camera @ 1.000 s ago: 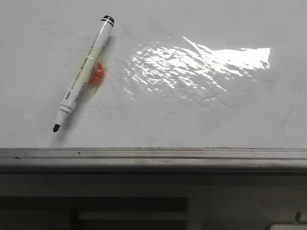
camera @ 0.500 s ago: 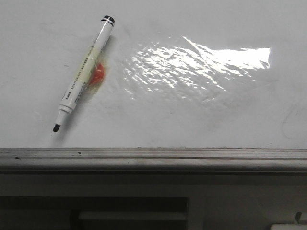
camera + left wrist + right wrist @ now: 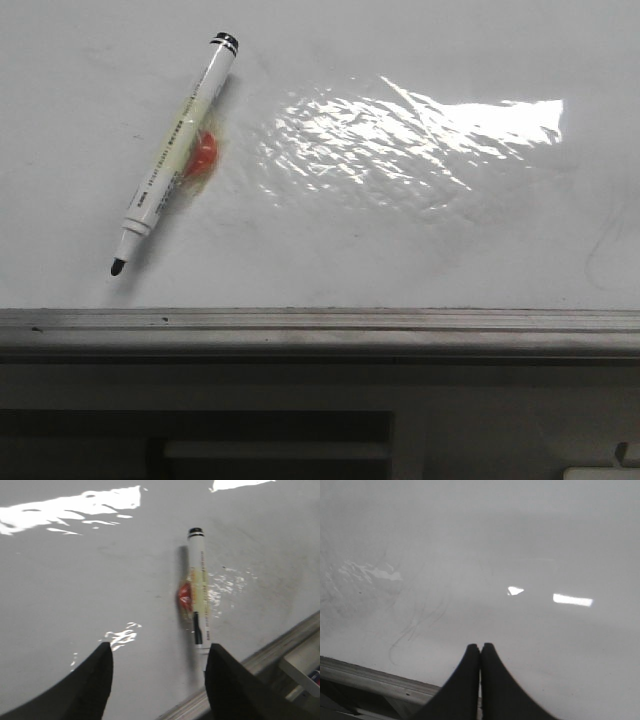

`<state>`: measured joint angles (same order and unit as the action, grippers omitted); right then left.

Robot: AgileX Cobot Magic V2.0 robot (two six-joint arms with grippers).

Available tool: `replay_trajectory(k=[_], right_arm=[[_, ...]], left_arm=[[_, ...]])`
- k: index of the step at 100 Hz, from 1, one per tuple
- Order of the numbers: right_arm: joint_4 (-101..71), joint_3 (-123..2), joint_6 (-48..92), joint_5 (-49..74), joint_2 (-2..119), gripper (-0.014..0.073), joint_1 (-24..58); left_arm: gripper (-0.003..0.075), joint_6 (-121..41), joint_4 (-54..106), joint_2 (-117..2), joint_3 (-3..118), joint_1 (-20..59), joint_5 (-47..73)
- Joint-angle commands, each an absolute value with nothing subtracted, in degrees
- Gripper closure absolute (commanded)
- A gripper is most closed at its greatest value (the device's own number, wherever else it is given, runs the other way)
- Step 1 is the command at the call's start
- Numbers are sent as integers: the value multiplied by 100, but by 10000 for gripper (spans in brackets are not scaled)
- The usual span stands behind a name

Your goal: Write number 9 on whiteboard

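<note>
Whiteboard (image 3: 420,250): large, glossy, laid flat, with wrinkled film glare right of centre and a grey metal edge rail (image 3: 320,330) along the near side; no number 9 is drawn on it, only faint grey smudges at the right. Marker (image 3: 175,165): white-barrelled, uncapped, lying diagonally on the left part of the board, black tip toward the rail, black end cap away from it; a small orange-red blob (image 3: 203,155) is seen touching the mid-barrel. Handling is judged as light, rigid and smooth, liable to roll or slip on the slick film; the mid-barrel, near the blob, is judged the best hold, with the tip left clear for writing. Left gripper (image 3: 157,672): jaws spread wide, holding nothing, poised near the marker's tip end. Right gripper (image 3: 480,677): fingers pressed together, empty, over bare board near the rail. From the front, neither gripper is shown, though the marker's place on the board is given; from the left wrist, the jaw alignment with the marker is supplied; from the right wrist, thin curved smudge lines are revealed.
</note>
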<state>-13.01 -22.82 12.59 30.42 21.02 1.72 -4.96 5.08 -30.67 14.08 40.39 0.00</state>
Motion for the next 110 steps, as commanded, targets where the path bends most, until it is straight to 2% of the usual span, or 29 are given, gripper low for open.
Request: replay_trajectory(k=[1,23,75,84,96,110], right_arm=[[-1281,-2495,1305,2667,2176,655,176],[-1796,-2495,1305,2490,2176,655,176],[-1822,-2495,1305,2512,2176,655,176],[-1822,-2495,1305,2550,2176,655,176],[-1822,-2495,1305,2584,2176,655,176],[-1822,-2495,1305,2827,2176,655,229]], left_arm=[[332,-484,585,-3390,1618,4409,-715],[332,-484,679,-4524,1667,4854,-1730],[344,-484,691,-6449,2198,4869,-2433],[403,-484,711,-6591,2198,4869,-2531],[524,-484,711,-6725,2198,4869,-2521],[741,-484,783,-6735,2198,4869,-2521]])
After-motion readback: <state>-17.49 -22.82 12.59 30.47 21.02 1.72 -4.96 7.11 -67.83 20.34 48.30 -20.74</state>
